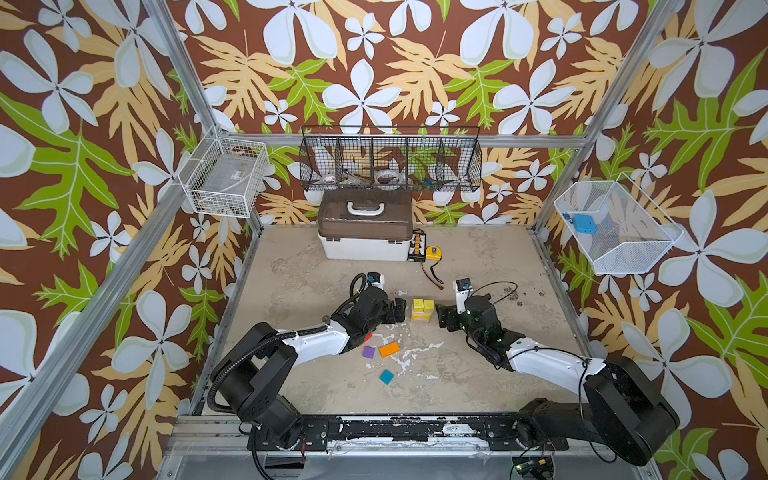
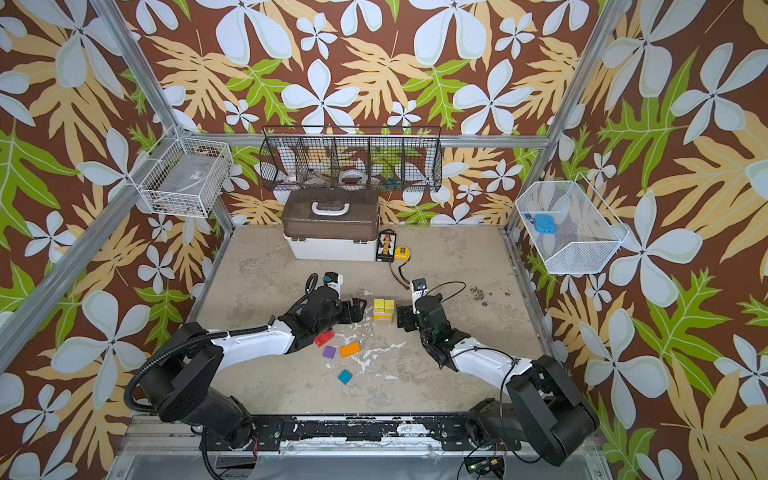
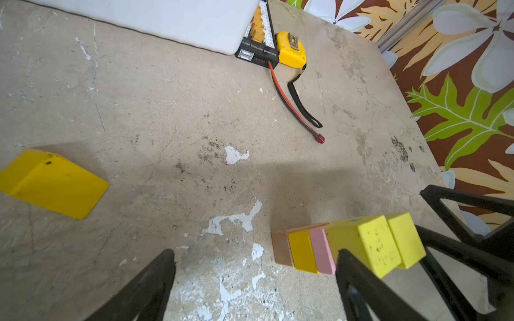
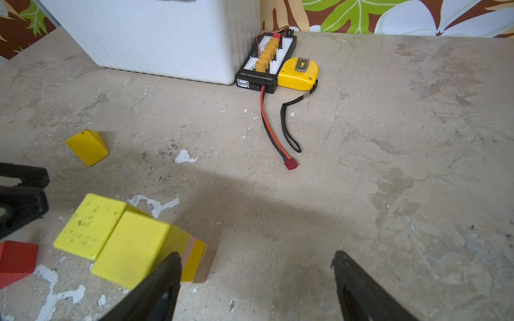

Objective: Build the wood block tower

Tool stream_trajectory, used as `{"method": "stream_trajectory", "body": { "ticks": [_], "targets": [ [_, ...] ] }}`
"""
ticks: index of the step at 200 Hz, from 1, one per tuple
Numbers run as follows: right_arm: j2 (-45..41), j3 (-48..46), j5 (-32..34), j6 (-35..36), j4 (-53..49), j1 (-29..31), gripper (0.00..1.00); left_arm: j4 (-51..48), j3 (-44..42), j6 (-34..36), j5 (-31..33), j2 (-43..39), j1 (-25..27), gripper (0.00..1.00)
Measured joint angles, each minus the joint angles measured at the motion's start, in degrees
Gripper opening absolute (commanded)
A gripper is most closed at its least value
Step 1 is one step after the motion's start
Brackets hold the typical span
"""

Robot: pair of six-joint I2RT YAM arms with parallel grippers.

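My left gripper point(image 1: 400, 309) and right gripper point(image 1: 443, 318) stood wide and empty, flanking the tower point(image 1: 422, 310) on the table point(image 1: 457, 386), a few layers high, with orange block point(image 1: 389, 349), teal block point(image 1: 386, 376) and roof piece point(image 4: 87, 147) unstacked.

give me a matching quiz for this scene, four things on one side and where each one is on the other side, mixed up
Things:
1. tower
2. teal block
3. tape measure
4. blue item

Places:
a. in the mesh basket on the wall
b. between left gripper and right gripper
c. beside the charger board
d. loose, nearest the front edge of the table

Pairs: 1-b, 2-d, 3-c, 4-a
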State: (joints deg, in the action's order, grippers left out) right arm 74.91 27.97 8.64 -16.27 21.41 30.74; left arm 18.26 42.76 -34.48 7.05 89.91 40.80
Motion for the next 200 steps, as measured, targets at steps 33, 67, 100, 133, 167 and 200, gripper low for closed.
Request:
{"method": "stream_trajectory", "body": {
  "ticks": [33, 67, 100, 133, 167, 200],
  "targets": [
    [0.0, -0.4, -1.2, 0.2, 0.5, 0.0, 0.86, -0.1, 0.0, 0.1, 0.0, 0.2, 0.2, 0.92],
    [0.1, -0.4, -1.5, 0.4, 0.8, 0.0, 0.86, -0.4, 0.2, 0.1, -0.1, 0.5, 0.3, 0.92],
    [0.0, -0.5, -1.6, 0.4, 0.9, 0.1, 0.86, -0.4, 1.0, 0.1, -1.1, 1.5, 0.5, 0.92],
    [0.0, -0.5, -1.6, 0.4, 0.9, 0.1, 0.86, -0.4, 1.8, 0.2, -1.5, 2.6, 0.7, 0.92],
    [0.1, -0.5, -1.6, 0.4, 0.9, 0.1, 0.86, -0.4, 2.6, 0.3, -2.0, 3.5, 0.7, 0.92],
    [0.6, -0.2, -1.8, 0.5, 0.9, 0.1, 0.86, -0.4, 3.5, 0.6, -2.2, 4.0, 0.7, 0.92]
  ]
}}
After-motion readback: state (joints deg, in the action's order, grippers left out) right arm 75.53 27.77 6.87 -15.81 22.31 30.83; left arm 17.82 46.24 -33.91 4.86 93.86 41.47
